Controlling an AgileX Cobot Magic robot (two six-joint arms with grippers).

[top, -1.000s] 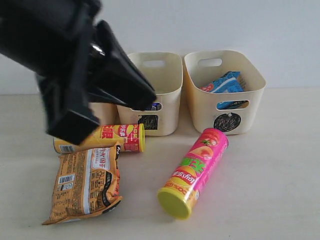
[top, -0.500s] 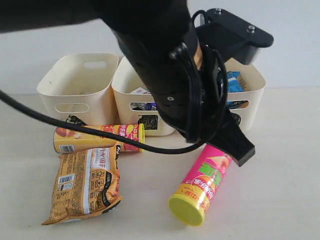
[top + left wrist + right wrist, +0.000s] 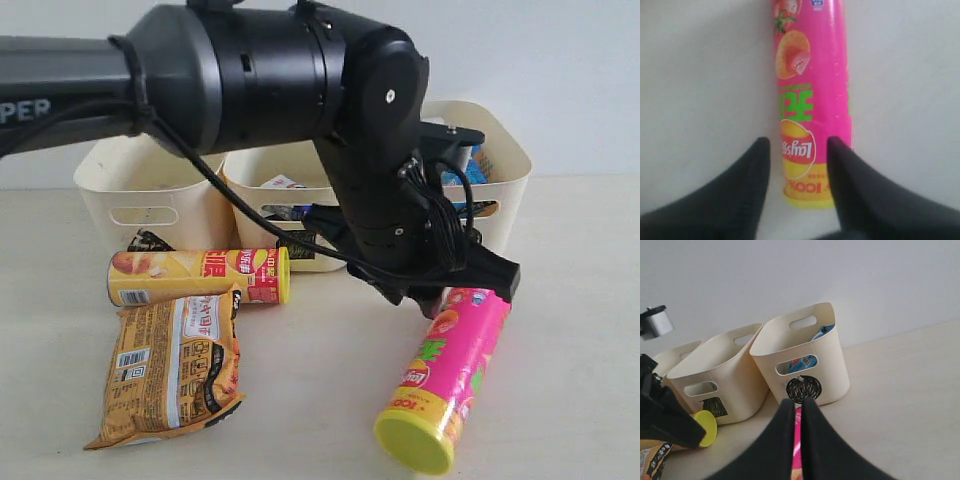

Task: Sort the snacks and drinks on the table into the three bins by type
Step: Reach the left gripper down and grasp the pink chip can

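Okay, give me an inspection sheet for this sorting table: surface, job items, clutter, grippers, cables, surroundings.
Surface: pale table, no spills seen.
Job's things: pink tube, yellow-and-red tube and orange bag lie on the table; blue bag sits in the circle bin; cartons partly show in the middle bin; left bin, contents not visible.
Clutter: nothing seen.
Grippers: left gripper open, jaws either side of the pink tube near its lid; right gripper shut, holding nothing.
Cables: black cables bundled at the left arm's wrist.
Surroundings: plain white wall.
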